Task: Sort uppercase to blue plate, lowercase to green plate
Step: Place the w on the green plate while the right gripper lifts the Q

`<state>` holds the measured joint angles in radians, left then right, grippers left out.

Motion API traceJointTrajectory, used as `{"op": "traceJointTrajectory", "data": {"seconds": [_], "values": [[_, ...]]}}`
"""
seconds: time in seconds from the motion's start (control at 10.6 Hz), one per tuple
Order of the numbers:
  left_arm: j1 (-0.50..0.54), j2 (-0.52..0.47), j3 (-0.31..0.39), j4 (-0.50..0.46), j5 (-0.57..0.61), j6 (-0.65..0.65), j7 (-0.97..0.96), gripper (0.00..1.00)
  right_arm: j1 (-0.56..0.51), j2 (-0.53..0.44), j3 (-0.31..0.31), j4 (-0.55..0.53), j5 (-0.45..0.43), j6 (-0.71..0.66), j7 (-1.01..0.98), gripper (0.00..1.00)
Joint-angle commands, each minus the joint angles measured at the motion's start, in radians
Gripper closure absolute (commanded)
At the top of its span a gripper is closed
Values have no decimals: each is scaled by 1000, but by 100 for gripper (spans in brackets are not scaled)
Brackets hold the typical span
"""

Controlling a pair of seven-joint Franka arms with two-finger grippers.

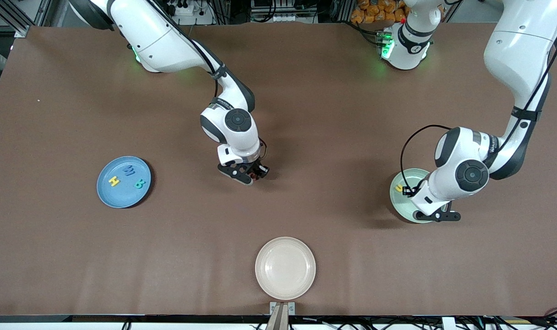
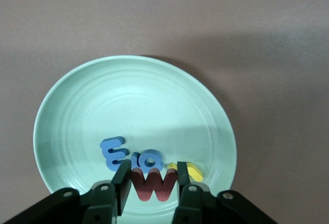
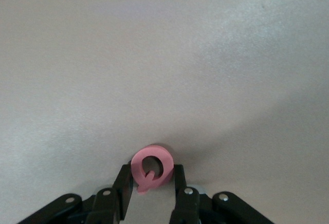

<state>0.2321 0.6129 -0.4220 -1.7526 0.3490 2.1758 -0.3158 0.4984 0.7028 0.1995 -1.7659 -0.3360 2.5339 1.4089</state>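
The right gripper (image 1: 255,173) sits mid-frame in the front view, low over bare brown table (image 1: 333,114); its fingers (image 3: 125,183) pinch the pink Q (image 3: 151,168), which stands upright between them in the right wrist view. The left gripper (image 1: 436,215) is at the right of the front view, over the middle of the green plate (image 1: 400,199); in the left wrist view its fingers (image 2: 122,178) hold the red w (image 2: 154,183); the w is up above the green plate, with the blue m (image 2: 114,152), blue g (image 2: 146,160) and yellow h (image 2: 191,170) lying in the plate below. The blue plate (image 1: 106,195) lies at left of the front view, toward the right arm's end of the table; it holds the yellow H (image 1: 114,181), blue M (image 1: 128,171) and teal B (image 1: 139,184). A cream plate (image 1: 285,268) lies bottom centre, nearest the front camera, well apart from both other plates.
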Motion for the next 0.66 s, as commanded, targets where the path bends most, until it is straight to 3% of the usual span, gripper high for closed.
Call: {"op": "traceJointTrajectory", "data": {"seconds": [0.0, 0.28, 0.56], "values": [[24, -21, -9, 7, -30, -11, 72, 0, 3, 43, -11, 22, -38, 31, 28, 65], [18, -67, -17, 50, -30, -95, 87, 0, -1, 38, -11, 22, -37, 29, 18, 68], [19, -91, -98, 203, -31, -348, 86, 0, -20, 27, -11, 29, -37, -12, -20, 68]]}}
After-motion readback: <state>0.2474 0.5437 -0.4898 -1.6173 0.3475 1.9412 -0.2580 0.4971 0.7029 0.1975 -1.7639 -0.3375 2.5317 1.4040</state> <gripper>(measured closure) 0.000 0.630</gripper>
